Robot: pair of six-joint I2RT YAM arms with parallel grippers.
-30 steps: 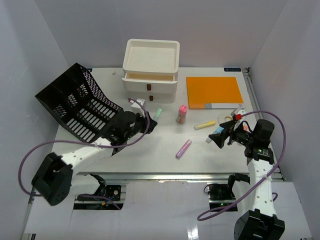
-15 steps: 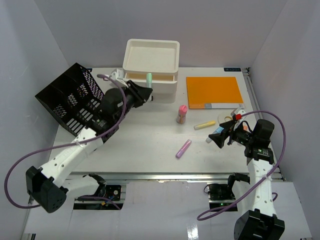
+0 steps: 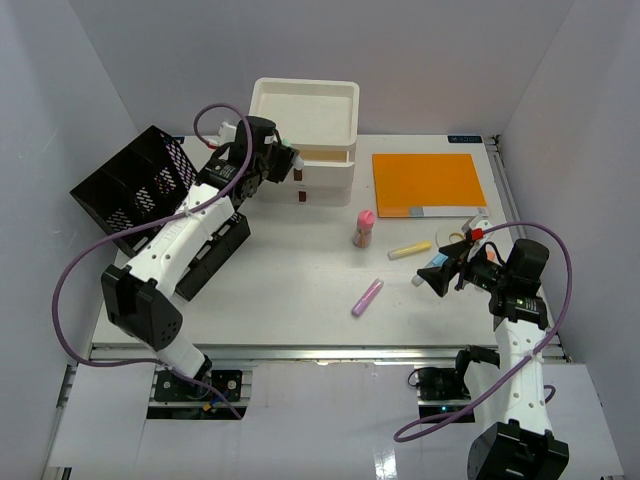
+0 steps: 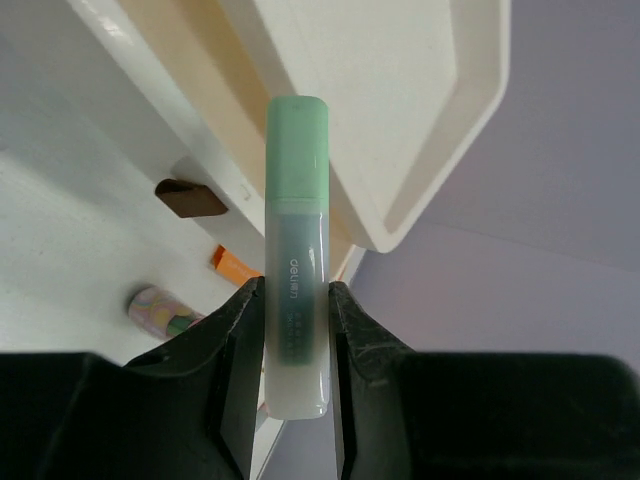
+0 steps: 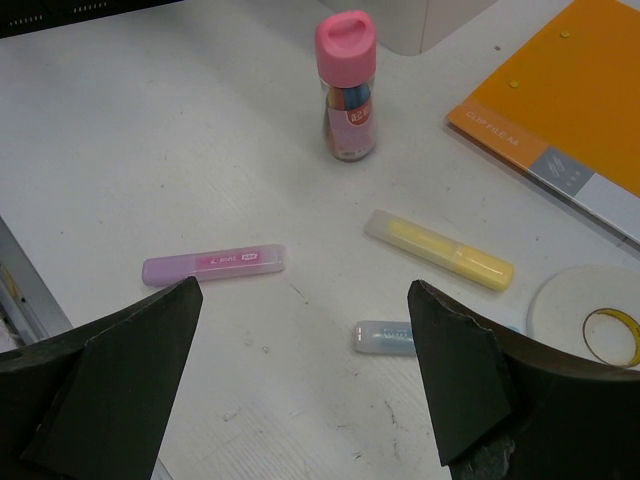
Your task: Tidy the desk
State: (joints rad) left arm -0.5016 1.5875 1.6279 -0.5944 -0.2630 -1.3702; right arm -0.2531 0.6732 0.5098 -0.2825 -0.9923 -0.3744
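Left gripper (image 4: 295, 300): my jaws are clamped on a green highlighter (image 4: 296, 250). Both fingers press its clear barrel from the sides, and its green cap projects forward past my fingertips. I hold it off the surface, directly in front of the white drawer box (image 3: 330, 175). The box's top tray lies just ahead and to the right of the cap. A brown drawer handle (image 4: 190, 197) shows ahead and to the left, lower down. Whether the cap touches the box cannot be told.

The black mesh rack (image 3: 140, 190) stands behind and to the left of this gripper, beside my forearm.

Right gripper (image 5: 300, 290): my jaws stand wide apart and hold nothing. They hang low over the desk (image 3: 300, 290), which spreads below and ahead of both grippers.

- A pink highlighter (image 5: 214, 264) lies flat just ahead, slightly left.
- A yellow highlighter (image 5: 438, 249) lies just ahead, to the right.
- A small pale blue item (image 5: 385, 337) lies nearest, beside my right finger.
- A pink-capped bottle (image 5: 346, 85) stands upright farther ahead.
- An orange folder (image 5: 570, 90) lies flat, far ahead on the right.
- A white tape roll (image 5: 590, 305) lies to the right.
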